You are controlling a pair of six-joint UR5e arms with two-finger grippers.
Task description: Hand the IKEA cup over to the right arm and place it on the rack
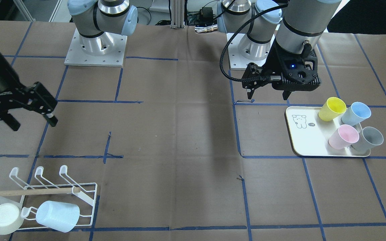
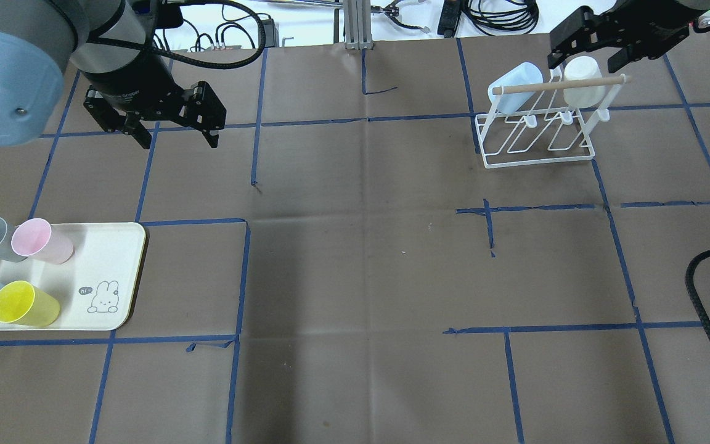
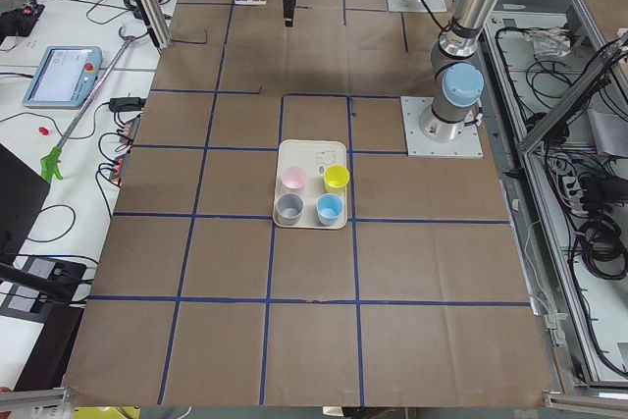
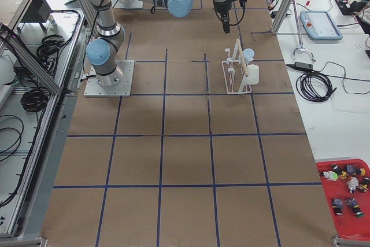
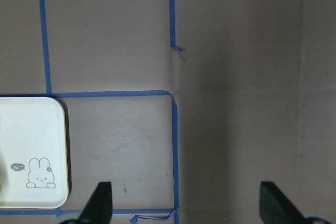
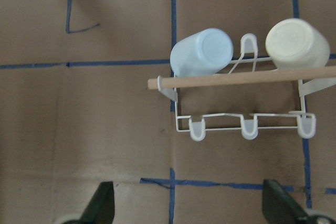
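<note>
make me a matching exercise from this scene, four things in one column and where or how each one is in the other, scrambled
Things:
1. yellow plastic cup
2. cream-white plastic cup
3. black two-finger left gripper
4. light wooden dowel

Places or states:
A. open and empty above the brown paper-covered table
B. bottom up on a prong of the white wire rack
C. standing on the cream rectangular tray
D. lying across the rack's top

Pairs: 1-C, 2-B, 3-A, 4-D
</note>
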